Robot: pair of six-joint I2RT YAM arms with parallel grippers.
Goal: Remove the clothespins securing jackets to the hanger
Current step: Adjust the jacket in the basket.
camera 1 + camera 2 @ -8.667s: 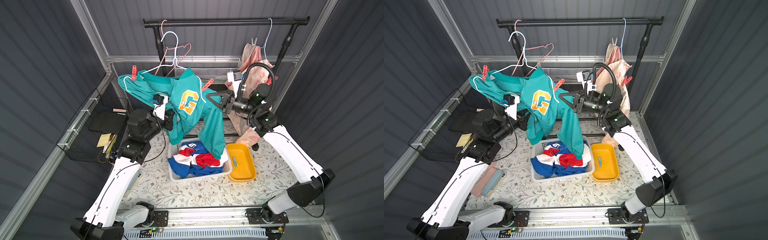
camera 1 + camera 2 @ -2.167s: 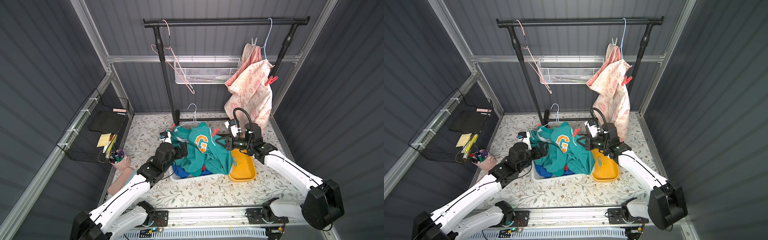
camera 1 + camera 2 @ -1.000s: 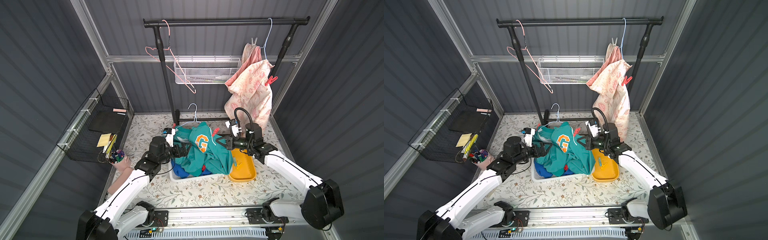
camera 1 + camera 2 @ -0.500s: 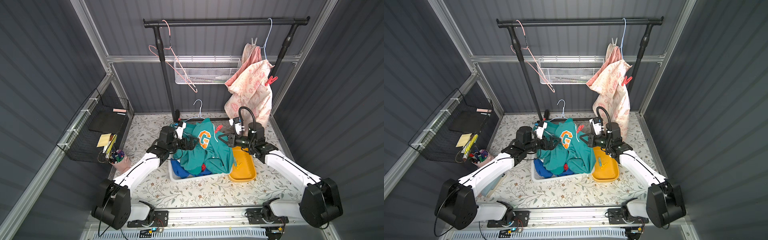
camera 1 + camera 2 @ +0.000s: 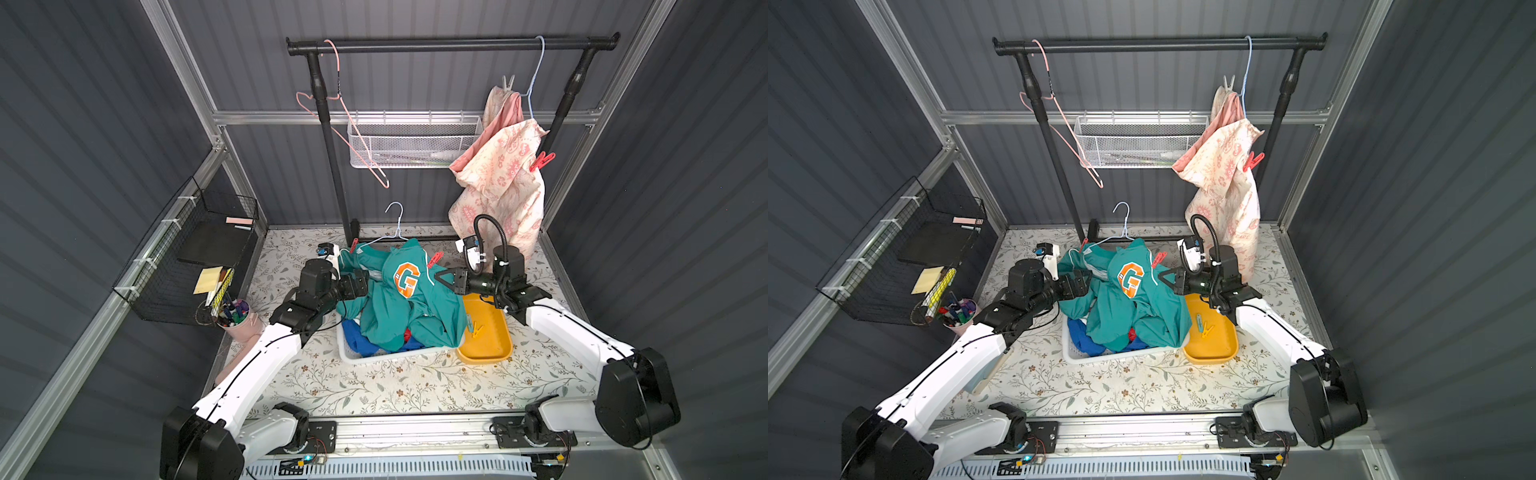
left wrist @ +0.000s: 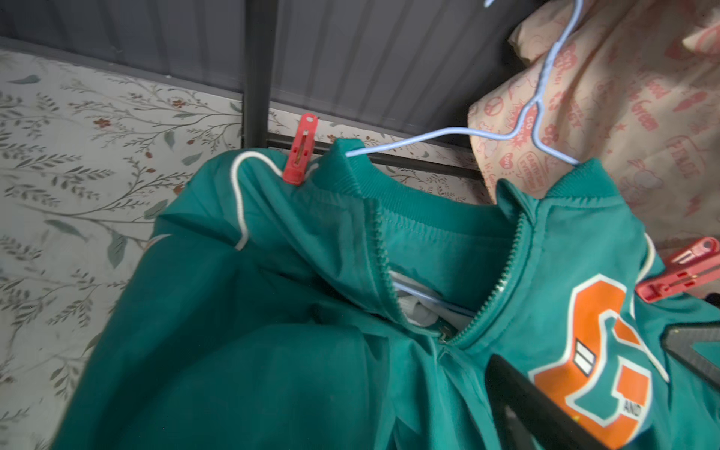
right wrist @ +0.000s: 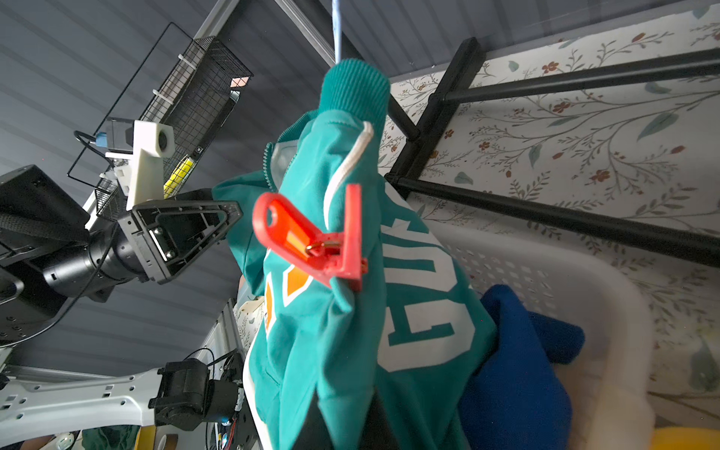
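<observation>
The teal jacket (image 5: 399, 299) with an orange G is on a light blue hanger (image 5: 395, 224), its lower part resting in the basket. A red clothespin (image 6: 300, 150) clips one shoulder, and a second red clothespin (image 7: 319, 241) clips the other. My right gripper (image 7: 346, 424) is shut on the teal fabric below that second pin. My left gripper (image 5: 361, 282) is open against the jacket's opposite side; one dark finger (image 6: 537, 409) shows. The cream floral jacket (image 5: 498, 178) hangs on the rail with a red pin (image 5: 541, 161) and a whitish pin (image 5: 508, 82). The blue jacket (image 5: 357, 343) lies in the basket.
The white basket (image 5: 345, 353) stands mid-table beside a yellow tray (image 5: 490, 340) holding loose pins (image 5: 477, 330). An empty pink hanger (image 5: 353, 133) hangs from the black rail (image 5: 457, 41). A wire shelf (image 5: 415, 141) is on the back wall, and a pen cup (image 5: 239, 316) at left.
My left arm moved down at the jacket's side. The right gripper lowered the teal jacket and its hanger. The pink hanger swings on the rail.
</observation>
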